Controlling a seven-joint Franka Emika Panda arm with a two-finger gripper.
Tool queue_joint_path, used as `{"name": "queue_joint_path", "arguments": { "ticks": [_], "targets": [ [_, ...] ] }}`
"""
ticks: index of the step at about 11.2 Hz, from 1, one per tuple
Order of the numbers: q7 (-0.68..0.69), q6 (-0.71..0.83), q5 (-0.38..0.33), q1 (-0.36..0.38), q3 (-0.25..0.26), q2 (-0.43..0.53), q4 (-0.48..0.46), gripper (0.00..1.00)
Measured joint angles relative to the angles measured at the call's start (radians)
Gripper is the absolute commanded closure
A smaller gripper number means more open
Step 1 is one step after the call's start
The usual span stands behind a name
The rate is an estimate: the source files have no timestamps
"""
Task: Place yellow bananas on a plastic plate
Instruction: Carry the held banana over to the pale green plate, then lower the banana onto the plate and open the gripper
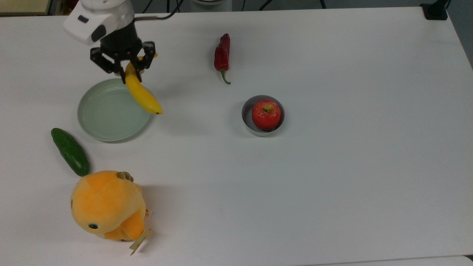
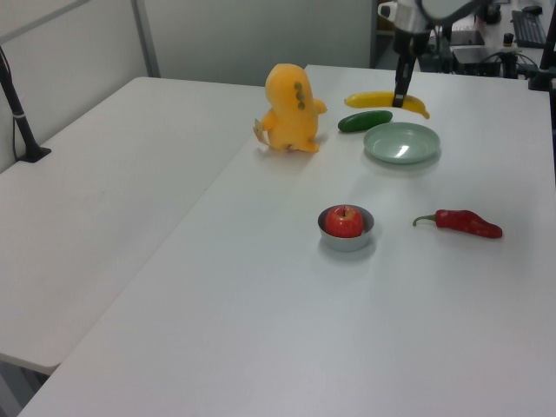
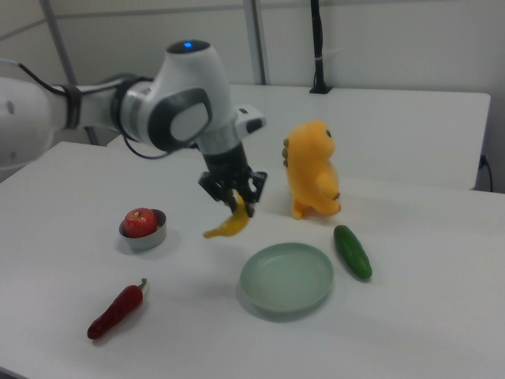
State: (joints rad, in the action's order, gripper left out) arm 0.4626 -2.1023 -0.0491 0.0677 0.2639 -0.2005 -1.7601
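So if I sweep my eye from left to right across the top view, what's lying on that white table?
Cucumber → orange plush toy → pale green plate → red chili pepper → red apple in its small metal bowl. The banana hangs from the gripper over the plate's edge, so I've left it out.
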Motion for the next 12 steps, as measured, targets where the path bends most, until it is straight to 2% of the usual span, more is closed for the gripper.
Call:
{"name": "queue_joint_path", "arguments": {
  "ticks": [5,7,8,9,10,12],
  "targets": [
    [0.033,-0.187,0.052,-0.082,0.006,-0.156,-0.006,0.99],
    [0.053,-0.216,0.052,-0.111,0.006,-0.199,-0.006,0.94],
    [0.06,-0.229,0.052,-0.122,0.007,-0.217,-0.006,0.79],
    [0.064,-0.235,0.057,-0.13,0.007,-0.233,-0.006,0.47],
    [0.065,-0.236,0.061,-0.133,0.007,-0.243,-0.006,0.22],
    [0.065,-0.236,0.061,-0.133,0.006,-0.246,-0.006,0.0]
  ]
}}
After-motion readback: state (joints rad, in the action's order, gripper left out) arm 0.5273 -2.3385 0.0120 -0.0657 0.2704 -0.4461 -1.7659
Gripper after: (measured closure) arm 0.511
